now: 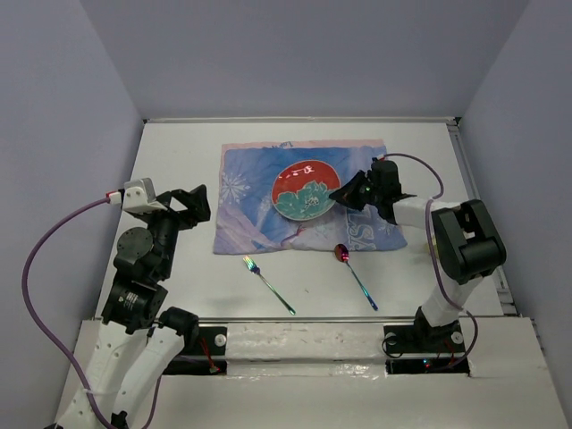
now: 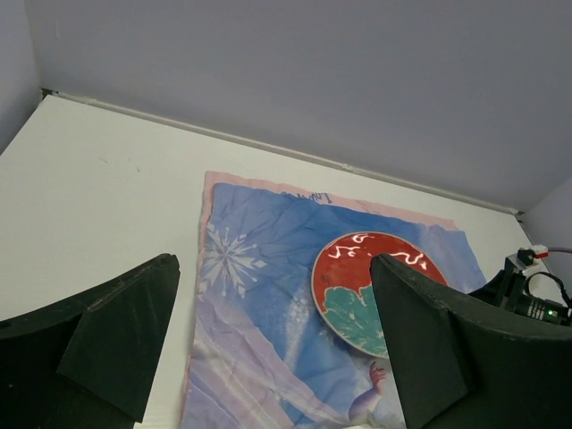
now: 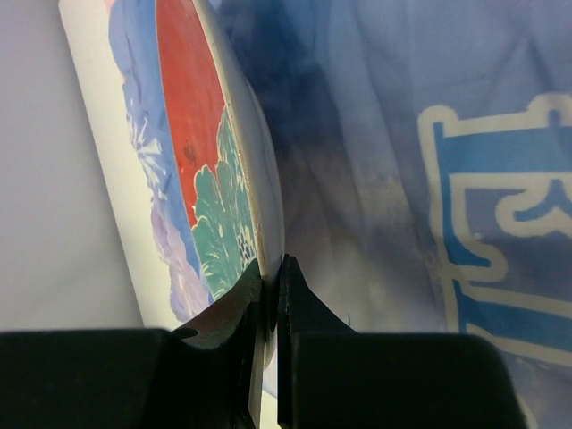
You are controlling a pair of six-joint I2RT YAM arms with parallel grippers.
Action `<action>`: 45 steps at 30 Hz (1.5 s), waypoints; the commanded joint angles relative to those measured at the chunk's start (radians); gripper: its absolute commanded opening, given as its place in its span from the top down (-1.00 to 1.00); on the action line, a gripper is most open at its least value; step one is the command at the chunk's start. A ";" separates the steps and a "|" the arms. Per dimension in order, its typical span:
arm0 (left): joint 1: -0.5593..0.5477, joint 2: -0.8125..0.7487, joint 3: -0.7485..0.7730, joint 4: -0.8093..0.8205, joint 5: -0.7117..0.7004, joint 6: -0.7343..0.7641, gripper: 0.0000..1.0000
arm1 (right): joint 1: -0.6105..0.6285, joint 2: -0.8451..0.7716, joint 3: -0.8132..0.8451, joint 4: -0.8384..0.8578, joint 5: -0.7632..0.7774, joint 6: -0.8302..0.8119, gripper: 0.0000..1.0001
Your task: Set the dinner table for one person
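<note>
Across the top view spreads the bench (image 1: 174, 156), a flat, matte white rectangle that carries everything else. Its long axis runs left to right, with the arm bases along its near edge.

On its far middle lies a crumpled blue cloth mat (image 1: 246, 183) with a pale snowflake print and a pink border along the far side. A round plate (image 1: 302, 192), glossy red with a green leafy pattern, sits over the mat's centre.

Your right claw (image 3: 271, 275) is pressed together on the plate's right rim, one finger on each face. From the wrist view you cannot tell whether the plate lies flat or is tipped up; its lower edge is hidden behind the fingers.

Your left claw (image 2: 273, 340) hangs spread wide over the bench left of the mat, holding nothing. Only the inner faces of its dark fingers show.

Nearer you, on bare bench, lie a slim iridescent fork (image 1: 268, 284), tines far-left, and an iridescent spoon (image 1: 356, 277), bowl touching the mat's near edge. Both handles slant near-right.
</note>
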 commanded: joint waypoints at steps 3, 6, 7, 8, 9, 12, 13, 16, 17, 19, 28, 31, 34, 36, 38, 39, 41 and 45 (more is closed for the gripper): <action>0.006 0.008 -0.004 0.056 0.028 0.005 -0.98 | 0.004 -0.021 0.088 0.256 -0.178 0.057 1.00; 0.008 0.008 -0.004 0.056 0.029 0.005 -0.98 | 0.004 -0.011 0.067 0.254 -0.160 0.063 1.00; 0.008 0.008 -0.004 0.056 0.029 0.004 -0.98 | 0.004 -0.014 0.048 0.254 -0.142 0.062 1.00; 0.008 0.008 -0.004 0.056 0.029 0.004 -0.98 | 0.004 -0.015 0.041 0.254 -0.137 0.060 1.00; 0.006 0.007 -0.004 0.056 0.029 0.004 -0.98 | 0.004 -0.017 0.027 0.253 -0.129 0.055 1.00; 0.007 0.008 -0.004 0.058 0.034 0.002 -0.98 | 0.004 -0.009 0.015 0.251 -0.123 0.046 0.95; 0.008 0.011 -0.006 0.058 0.034 0.002 -0.98 | 0.004 -0.004 0.015 0.238 -0.126 0.042 0.89; 0.007 0.013 -0.004 0.058 0.034 0.004 -0.98 | 0.004 0.011 0.024 0.193 -0.115 0.009 0.61; 0.008 0.013 -0.004 0.058 0.034 0.004 -0.98 | 0.004 0.011 0.022 0.184 -0.112 0.003 0.54; 0.008 0.008 -0.006 0.058 0.036 0.001 -0.98 | 0.004 0.006 0.018 0.152 -0.103 -0.021 0.29; 0.009 -0.012 -0.004 0.060 0.042 0.001 -0.98 | 0.004 -0.121 0.021 -0.084 0.076 -0.199 -0.50; 0.008 -0.024 -0.004 0.060 0.046 -0.005 -0.98 | 0.004 -0.239 0.033 -0.201 0.205 -0.285 -0.54; 0.008 -0.044 -0.010 0.069 0.106 -0.016 -0.98 | -0.026 -0.415 0.013 -0.325 0.378 -0.357 -0.44; 0.008 -0.061 -0.016 0.086 0.169 -0.021 -0.98 | -0.084 -0.566 -0.028 -0.371 0.463 -0.380 -0.34; 0.008 -0.067 -0.022 0.110 0.210 -0.030 -0.98 | -0.108 -0.653 -0.048 -0.461 0.617 -0.420 -0.29; 0.009 -0.067 -0.024 0.113 0.259 -0.032 -0.98 | -0.108 -0.691 -0.064 -0.498 0.688 -0.429 -0.23; 0.003 -0.056 -0.035 0.118 0.365 -0.042 -0.98 | -0.120 -0.788 -0.087 -0.590 0.852 -0.448 -0.23; -0.068 -0.051 -0.029 0.101 0.407 -0.019 -0.98 | -0.163 -0.892 -0.137 -0.683 0.968 -0.448 -0.22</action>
